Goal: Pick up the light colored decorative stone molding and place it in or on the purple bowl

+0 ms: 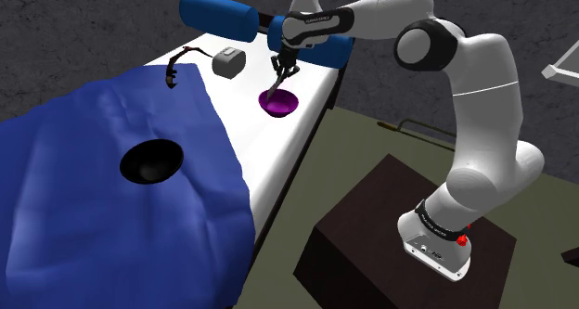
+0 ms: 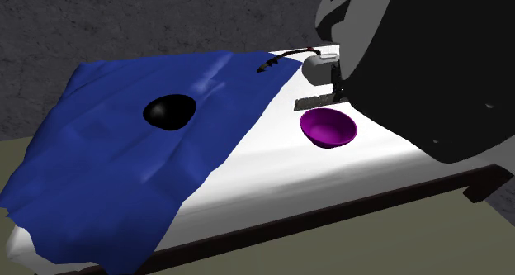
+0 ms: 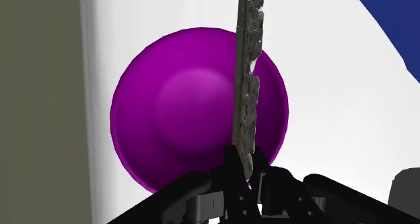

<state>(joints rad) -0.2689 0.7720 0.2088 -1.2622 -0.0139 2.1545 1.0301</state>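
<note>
Closed tight, my claw (image 3: 242, 179) pinches the pale grey, rough-carved stone molding (image 3: 248, 75) by one end. My two black fingers (image 3: 229, 167) press on its flat sides with only the strip's thickness between them. The molding runs straight out from my grip, long and narrow, with a ragged edge.

Right past it lies the purple bowl (image 3: 182, 108), upright with its hollow open toward me, and the strip crosses over one side of that hollow. Whether the far tip touches the bowl I cannot tell.

In the shoulder view my claw (image 1: 281, 68) hangs pointing down just above the bowl (image 1: 278, 103), which sits on a white bed top (image 1: 278, 159) near its edge. Beyond the bowl on the same white top stands a small grey box (image 1: 228, 63), and beside that lies a thin dark curved thing (image 1: 181, 61) with red bits.

A rumpled blue blanket (image 1: 111, 205) covers the rest of the bed. A black bowl (image 1: 150, 160) rests on it, well apart from the purple one. Blue bolsters (image 1: 220, 18) lie at the bed's far end, behind my arm.
</note>
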